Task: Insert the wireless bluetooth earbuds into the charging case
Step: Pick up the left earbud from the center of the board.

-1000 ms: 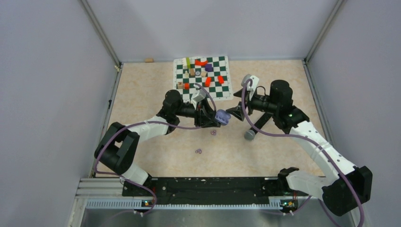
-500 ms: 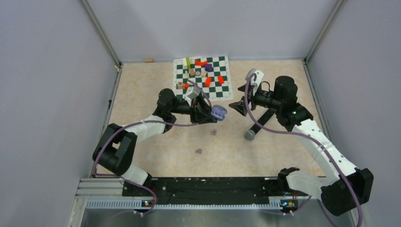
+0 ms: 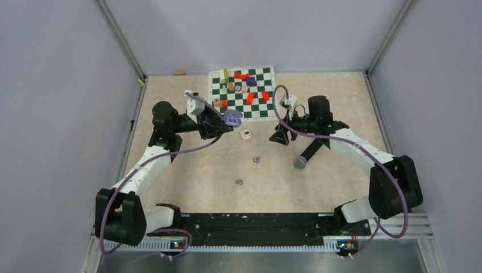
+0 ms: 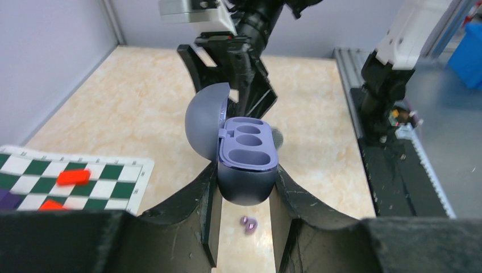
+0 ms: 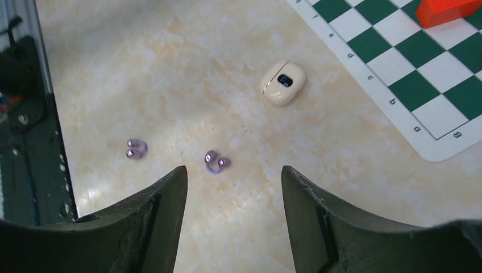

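My left gripper (image 3: 229, 121) is shut on the purple charging case (image 3: 232, 117) and holds it above the table near the chessboard's front edge. In the left wrist view the case (image 4: 247, 170) sits between my fingers with its lid (image 4: 203, 126) open and both sockets empty. Two tiny purple earbuds lie on the table: one (image 3: 257, 159) near the middle, one (image 3: 239, 182) nearer the arms. My right gripper (image 3: 279, 136) is open and empty above the table. In its wrist view the earbuds (image 5: 216, 161) (image 5: 136, 149) lie just beyond its fingertips.
A small cream case (image 3: 245, 135) lies between the grippers and also shows in the right wrist view (image 5: 282, 82). A black microphone (image 3: 307, 153) lies right of centre. A green chessboard (image 3: 258, 108) at the back holds red blocks and a purple block (image 3: 250, 81).
My left arm has drawn back to the left and farther away with the charging case. My right gripper has come down, closer to the table. The cream case now shows.
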`<state>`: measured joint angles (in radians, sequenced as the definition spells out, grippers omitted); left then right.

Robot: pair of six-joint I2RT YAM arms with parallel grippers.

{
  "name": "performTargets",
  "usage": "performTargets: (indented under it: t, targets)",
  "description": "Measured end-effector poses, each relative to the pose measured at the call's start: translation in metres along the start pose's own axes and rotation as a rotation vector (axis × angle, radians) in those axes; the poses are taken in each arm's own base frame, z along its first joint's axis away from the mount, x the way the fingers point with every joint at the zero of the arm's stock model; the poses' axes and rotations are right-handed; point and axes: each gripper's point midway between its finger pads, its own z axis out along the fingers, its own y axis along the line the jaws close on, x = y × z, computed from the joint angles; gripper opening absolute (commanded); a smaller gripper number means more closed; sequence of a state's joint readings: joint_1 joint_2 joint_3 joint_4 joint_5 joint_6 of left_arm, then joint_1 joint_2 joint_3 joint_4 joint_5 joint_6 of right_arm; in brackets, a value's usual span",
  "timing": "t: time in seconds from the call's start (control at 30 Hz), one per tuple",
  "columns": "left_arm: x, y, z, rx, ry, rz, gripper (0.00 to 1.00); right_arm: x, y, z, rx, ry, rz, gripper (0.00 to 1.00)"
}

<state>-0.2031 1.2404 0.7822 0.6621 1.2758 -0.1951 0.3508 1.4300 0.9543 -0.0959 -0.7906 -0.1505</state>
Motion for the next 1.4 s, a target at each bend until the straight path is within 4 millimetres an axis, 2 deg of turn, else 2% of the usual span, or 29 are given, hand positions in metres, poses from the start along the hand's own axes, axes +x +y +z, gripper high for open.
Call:
performTargets:
  t: [0.13, 0.23, 0.37, 0.57, 0.8, 0.87, 0.93, 0.97, 1.23, 1.4]
  targets:
    - [0.008, -0.005, -0.011, -0.028, 0.047, 0.03, 0.0, 0.038, 0.013, 0.009, -0.033, 0.048, -0.183, 0.62]
    - [0.017, -0.004, -0.02, -0.053, 0.075, 0.029, 0.0, 0.058, 0.03, 0.014, -0.066, 0.06, -0.365, 0.62]
    - [0.026, -0.001, -0.027, -0.073, 0.092, 0.004, 0.0, 0.069, 0.043, 0.023, -0.097, 0.041, -0.617, 0.61]
    - [0.039, -0.004, -0.028, -0.075, 0.096, -0.03, 0.0, 0.086, 0.052, 0.038, -0.135, 0.062, -0.875, 0.5]
    - [0.041, -0.005, -0.028, -0.076, 0.093, -0.043, 0.0, 0.107, 0.047, 0.056, -0.136, 0.135, -1.014, 0.4]
    - [0.041, -0.005, -0.028, -0.076, 0.092, -0.043, 0.0, 0.114, 0.048, 0.06, -0.144, 0.159, -1.041, 0.35]
    - [0.04, -0.006, -0.028, -0.076, 0.09, -0.045, 0.0, 0.119, 0.048, 0.063, -0.149, 0.176, -1.062, 0.25]
    - [0.04, -0.006, -0.028, -0.076, 0.089, -0.047, 0.0, 0.122, 0.048, 0.064, -0.15, 0.184, -1.072, 0.23]
    - [0.038, -0.006, -0.028, -0.077, 0.084, -0.041, 0.0, 0.145, 0.048, 0.073, -0.174, 0.259, -1.123, 0.24]
    - [0.038, -0.006, -0.028, -0.077, 0.083, -0.04, 0.0, 0.145, 0.052, 0.08, -0.168, 0.26, -1.162, 0.25]
